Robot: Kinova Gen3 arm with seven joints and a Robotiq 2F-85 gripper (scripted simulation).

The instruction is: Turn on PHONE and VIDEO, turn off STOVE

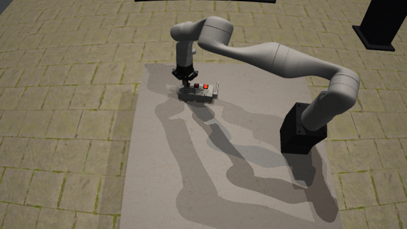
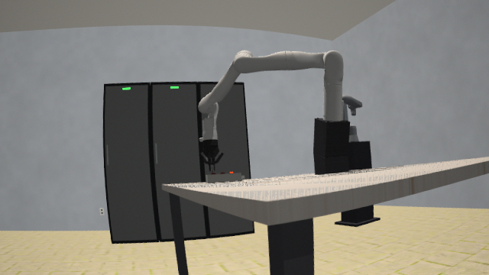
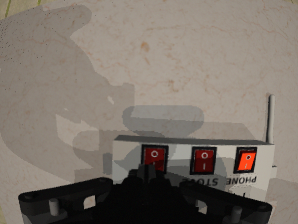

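Observation:
The grey power strip (image 1: 198,92) lies the right way up on the table, its three red switches facing up. In the wrist view the strip (image 3: 193,165) shows a dark left switch (image 3: 154,156), a dark middle switch (image 3: 202,160) and a brightly lit right switch (image 3: 245,160) above a label that reads PHONE upside down. My gripper (image 1: 185,84) is shut and empty. Its fingertips (image 3: 148,175) stand right over the left switch, touching or nearly touching it. In the exterior view the gripper (image 2: 211,167) points straight down at the strip (image 2: 224,176).
The strip sits near the far left end of the long table. The arm's black base (image 1: 302,128) stands at the table's right side. Dark cabinets (image 2: 173,160) stand behind the table. A black pedestal (image 1: 378,27) is on the floor at the far right.

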